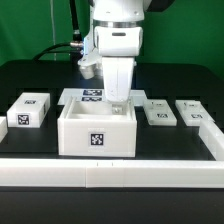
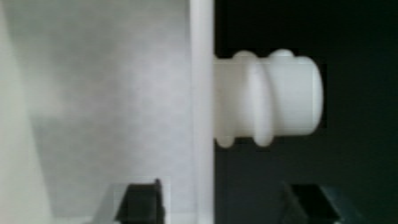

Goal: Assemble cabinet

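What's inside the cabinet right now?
The gripper reaches down at the back wall of the cabinet. The inside that shows is bare white. The front wall hides the floor. The wrist view shows a ribbed white peg sticking out from a wall.

arm (image 1: 116,20) cut off by the exterior view's top edge, marker board (image 1: 88,95) partly hidden behind cabinet (image 1: 96,140) and gripper (image 1: 118,100), tag patterns too small to read, wrist view blurred, fingertips (image 2: 143,200) cropped at the edge

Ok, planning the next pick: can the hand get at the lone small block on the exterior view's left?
Probably yes: the block sits alone, nothing over it, apart from the cabinet where the hand is.
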Controlling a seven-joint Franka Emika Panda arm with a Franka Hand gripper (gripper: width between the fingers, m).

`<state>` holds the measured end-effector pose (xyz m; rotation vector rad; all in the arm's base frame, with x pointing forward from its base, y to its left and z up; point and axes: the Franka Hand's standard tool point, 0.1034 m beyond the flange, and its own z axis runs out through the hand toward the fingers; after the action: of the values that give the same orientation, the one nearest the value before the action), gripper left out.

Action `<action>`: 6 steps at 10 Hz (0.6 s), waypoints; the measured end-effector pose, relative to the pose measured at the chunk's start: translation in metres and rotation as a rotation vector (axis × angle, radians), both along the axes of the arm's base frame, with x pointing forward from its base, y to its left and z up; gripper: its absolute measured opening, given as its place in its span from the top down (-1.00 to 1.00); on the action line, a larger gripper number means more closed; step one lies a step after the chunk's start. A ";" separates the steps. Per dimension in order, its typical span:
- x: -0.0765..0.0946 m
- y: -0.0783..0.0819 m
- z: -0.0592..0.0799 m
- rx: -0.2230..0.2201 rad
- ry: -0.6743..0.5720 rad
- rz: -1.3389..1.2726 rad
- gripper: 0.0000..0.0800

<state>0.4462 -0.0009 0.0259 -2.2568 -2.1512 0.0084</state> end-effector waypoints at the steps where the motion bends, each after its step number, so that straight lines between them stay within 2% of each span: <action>1: 0.000 0.000 0.000 0.000 0.000 0.000 0.76; 2: 0.000 0.000 0.000 0.000 -0.001 0.000 0.91; 6: 0.000 0.000 0.000 0.000 -0.001 0.000 0.91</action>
<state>0.4464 -0.0009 0.0260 -2.2570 -2.1521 0.0072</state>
